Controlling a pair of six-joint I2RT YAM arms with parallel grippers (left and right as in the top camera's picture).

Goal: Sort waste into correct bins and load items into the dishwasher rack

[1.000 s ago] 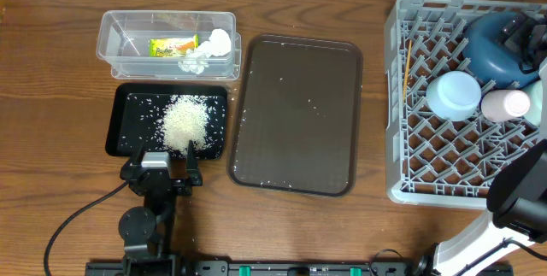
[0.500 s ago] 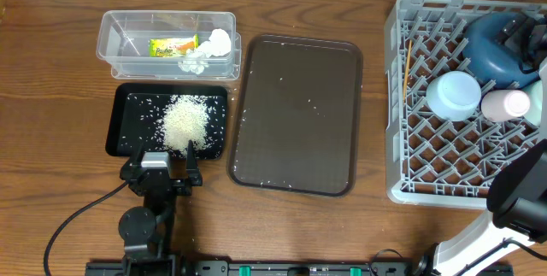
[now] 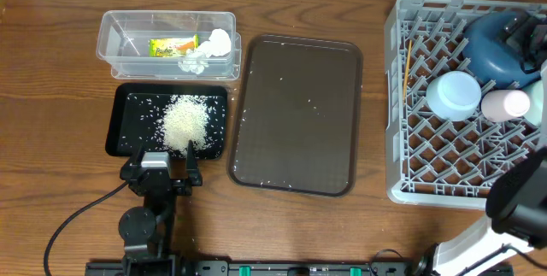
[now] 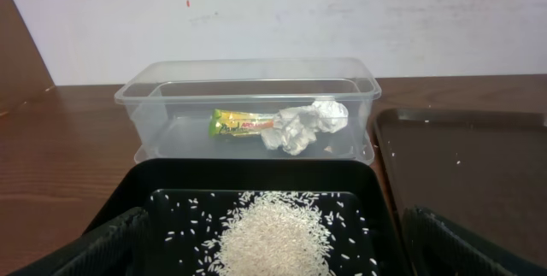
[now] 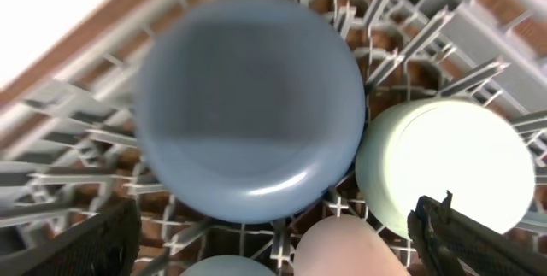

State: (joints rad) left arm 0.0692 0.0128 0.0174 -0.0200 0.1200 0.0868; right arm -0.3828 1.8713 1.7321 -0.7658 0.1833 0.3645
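Observation:
The heap of white rice grains lies in the black tray; it also shows in the left wrist view. The snack wrapper and crumpled tissue lie in the clear tub, also seen from the left wrist. My left gripper is open and empty at the tray's near edge. The dark blue plate, a pale blue bowl, the pink cup and the orange stick are in the grey rack. My right gripper hovers open above the plate.
A large brown serving tray with a few stray grains lies between the bins and the rack. A second pale bowl sits beside the plate. The left arm's cable trails over the table's front.

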